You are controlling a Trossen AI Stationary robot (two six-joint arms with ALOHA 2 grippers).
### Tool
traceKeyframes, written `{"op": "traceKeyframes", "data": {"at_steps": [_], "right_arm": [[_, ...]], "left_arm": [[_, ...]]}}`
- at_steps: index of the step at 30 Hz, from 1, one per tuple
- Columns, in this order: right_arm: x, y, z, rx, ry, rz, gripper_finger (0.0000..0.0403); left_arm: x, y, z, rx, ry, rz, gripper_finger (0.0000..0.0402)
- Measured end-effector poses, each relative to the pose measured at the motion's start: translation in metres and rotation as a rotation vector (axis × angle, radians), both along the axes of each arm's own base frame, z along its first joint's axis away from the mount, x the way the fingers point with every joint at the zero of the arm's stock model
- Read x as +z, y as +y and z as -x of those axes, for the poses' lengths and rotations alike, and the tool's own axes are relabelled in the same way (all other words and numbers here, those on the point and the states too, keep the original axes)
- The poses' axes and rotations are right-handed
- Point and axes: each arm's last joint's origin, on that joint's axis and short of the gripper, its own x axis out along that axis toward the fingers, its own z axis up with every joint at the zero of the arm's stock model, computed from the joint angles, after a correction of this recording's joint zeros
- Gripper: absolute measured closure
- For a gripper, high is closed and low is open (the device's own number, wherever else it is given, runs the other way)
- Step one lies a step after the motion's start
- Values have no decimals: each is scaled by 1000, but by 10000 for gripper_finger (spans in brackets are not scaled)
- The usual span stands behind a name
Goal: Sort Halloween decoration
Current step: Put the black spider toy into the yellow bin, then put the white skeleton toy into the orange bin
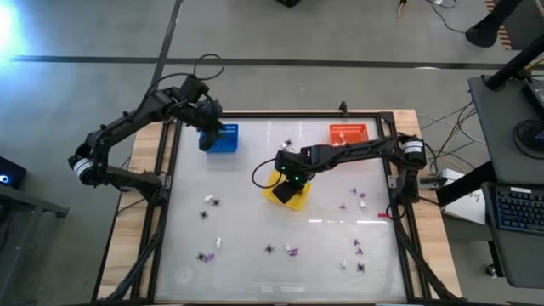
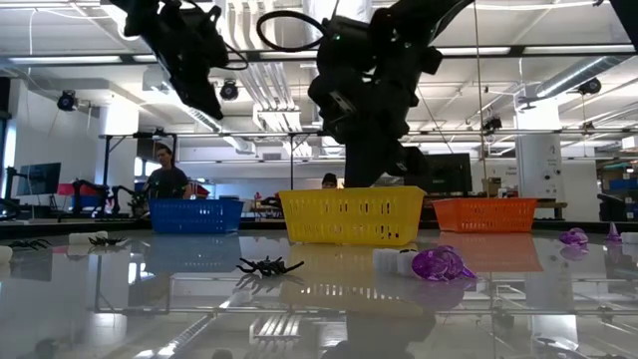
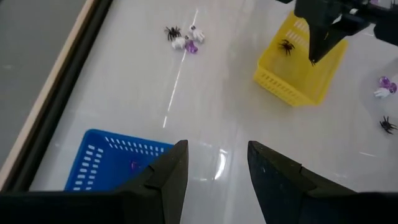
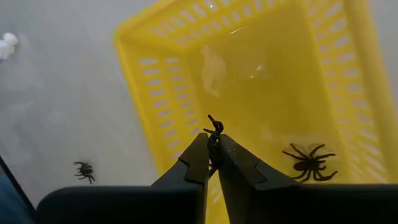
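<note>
Just right gripper (image 4: 212,151), spider (image 4: 214,129) pinched, above yellow basket (image 4: 155,59) rim.

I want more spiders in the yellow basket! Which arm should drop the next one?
The right. Its claw is shut on a black spider directly above the yellow basket. The left claw hangs open over the blue basket.

Spider (image 4: 308,161) in middle basket (image 4: 161,112) (pieces (image 1: 357,248) around)
</note>
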Motion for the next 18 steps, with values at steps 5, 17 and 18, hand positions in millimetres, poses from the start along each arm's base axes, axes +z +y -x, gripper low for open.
{"op": "traceKeyframes", "data": {"at_steps": [5,17,18], "right_arm": [[-1,3,0,-2,3,28,336],[26,3,7,-74,-56,24,257],[30,3,7,-74,-69,25,255]], "left_arm": [[-3,-1,1,-9,19,12,253],[-9,-4,10,66,182,-4,253],[-10,-5,11,65,200,11,253]]}}
